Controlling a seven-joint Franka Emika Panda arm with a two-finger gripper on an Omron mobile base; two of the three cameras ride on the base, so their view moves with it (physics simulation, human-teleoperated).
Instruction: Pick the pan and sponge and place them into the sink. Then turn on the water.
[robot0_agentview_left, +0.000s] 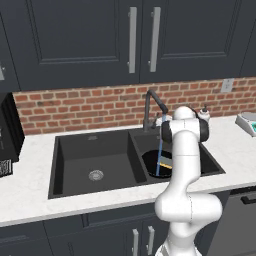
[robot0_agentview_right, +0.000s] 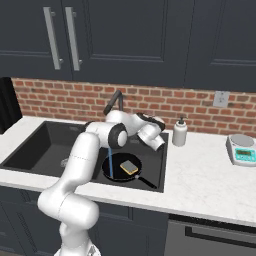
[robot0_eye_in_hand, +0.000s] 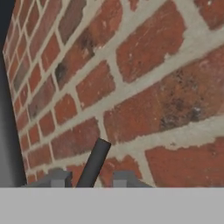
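The round shallow black frying pan (robot0_agentview_right: 122, 167) is seen lying flat in the right basin of the dark charcoal double-basin sink (robot0_agentview_left: 95, 150), with its thin dark handle (robot0_agentview_right: 146, 181) pointing toward about 4 o'clock in the right base view. The small square sponge (robot0_agentview_right: 130, 167), grey-green over yellow, is resting inside the pan, slightly toward 3 o'clock of its centre. A thin bluish stream of water (robot0_agentview_left: 159, 150) is falling from the dark gooseneck faucet (robot0_agentview_left: 152, 102) into the pan, so the task is judged essentially finished.

In the hand view the gripper (robot0_eye_in_hand: 89, 179) is held close to the red brick backsplash (robot0_eye_in_hand: 144, 78), and a slim dark lever (robot0_eye_in_hand: 94, 162), taken to be the faucet handle, stands between the two spread finger tips (robot0_eye_in_hand: 59, 178); whether either tip touches it cannot be told.

The lever is judged stiff, light and smooth, best pushed near its free end. The pan would be rigid and fairly heavy, best gripped at the handle root; the wet sponge would be soft, light and compressible, best pinched across its sides.
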